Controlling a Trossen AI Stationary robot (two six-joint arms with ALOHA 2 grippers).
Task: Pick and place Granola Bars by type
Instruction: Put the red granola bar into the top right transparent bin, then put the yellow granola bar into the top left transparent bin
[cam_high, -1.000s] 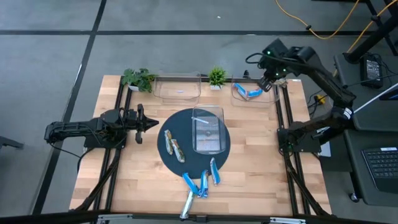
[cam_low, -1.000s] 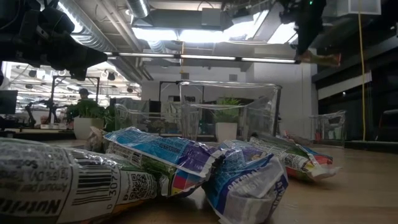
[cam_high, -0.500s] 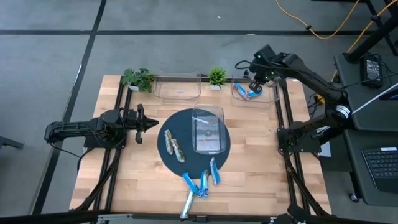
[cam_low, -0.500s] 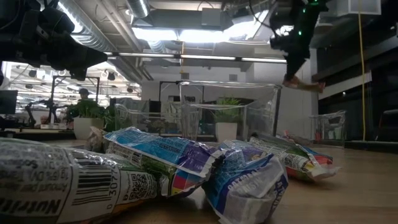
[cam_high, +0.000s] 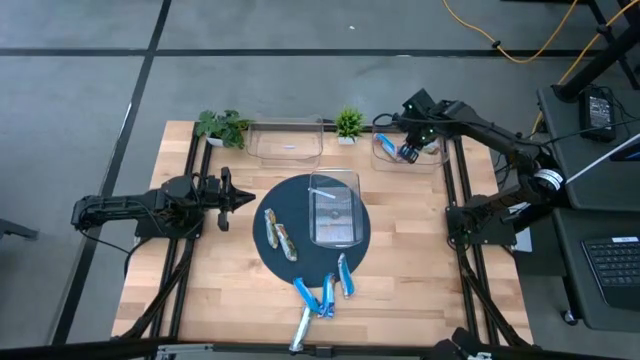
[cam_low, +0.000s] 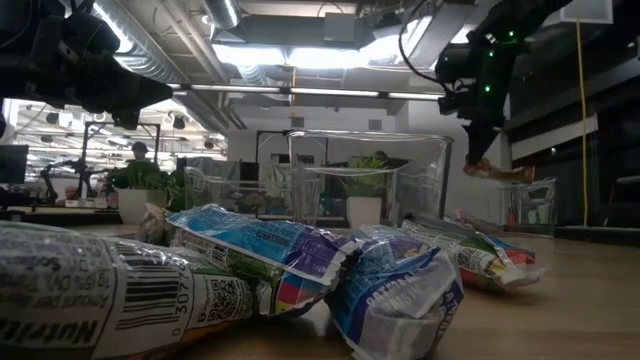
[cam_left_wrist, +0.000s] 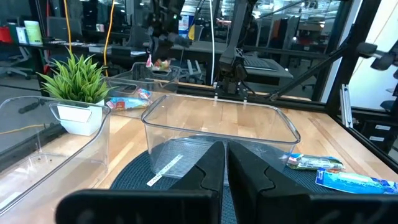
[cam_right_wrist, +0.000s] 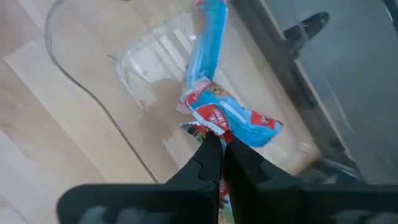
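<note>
My right gripper (cam_high: 408, 153) hangs over the far right clear bin (cam_high: 385, 160), shut on a small wrapped granola bar (cam_low: 500, 171). Two blue-and-red bars (cam_right_wrist: 239, 121) lie in that bin below it. My left gripper (cam_high: 247, 198) is shut and empty at the table's left, beside the dark round mat (cam_high: 270, 255). On the mat lie two brown bars (cam_high: 280, 238). Several blue bars (cam_high: 325, 290) and one silvery bar (cam_high: 302, 326) lie at the mat's near edge. My right gripper pinches the bar by one end between its two fingers, coming from above and pointing down. In the low view the bar sticks out sideways just below the fingertips (cam_low: 478, 152), clear of the bin. In the wrist view the fingers hide all but a strip of wrapper (cam_right_wrist: 222, 186).
A clear bin (cam_high: 335, 208) stands on the mat's right half. Another clear bin (cam_high: 285, 142) stands at the far edge between two small green potted plants (cam_high: 222, 127) (cam_high: 349, 123). Bare wood lies to the mat's left and right.
My right gripper has gone mostly straight down, staying above the far right bin. It carries the bar along, still shut on it.
</note>
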